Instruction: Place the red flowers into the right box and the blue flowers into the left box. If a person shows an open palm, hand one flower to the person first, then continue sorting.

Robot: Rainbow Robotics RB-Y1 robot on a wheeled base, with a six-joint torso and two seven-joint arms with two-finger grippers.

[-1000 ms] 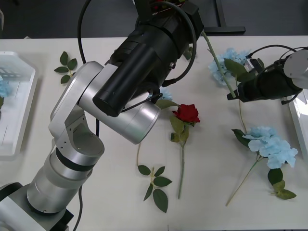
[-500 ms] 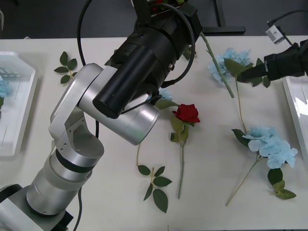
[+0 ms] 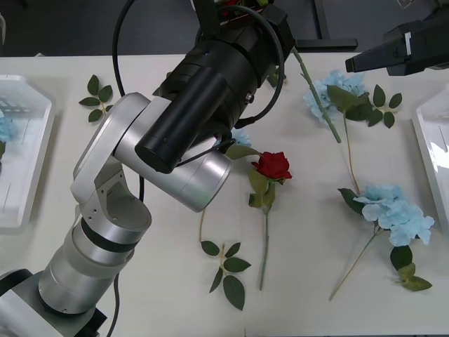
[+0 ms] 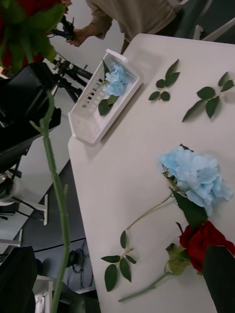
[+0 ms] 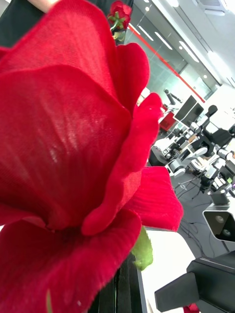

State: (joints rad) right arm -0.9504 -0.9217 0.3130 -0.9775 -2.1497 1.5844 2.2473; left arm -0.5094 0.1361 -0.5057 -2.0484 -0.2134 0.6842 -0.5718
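Holding a red rose (image 5: 68, 161) at the far counter (image 3: 316, 281) edge, my left end effector (image 3: 235, 10) needed a steady grip; couldn't tell the right one's state.

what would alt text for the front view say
The left arm reaches across a white table holding a long green stem. One red rose and three blue hydrangeas lie loose; white trays sit at both edges.

Left gripper fingers hidden behind huge red rose bloom (image 5: 68, 161). Right box (image 3: 431, 151) and left box (image 3: 24, 154) cut by frame edges. Right gripper (image 3: 365, 62) fingertips indistinct.
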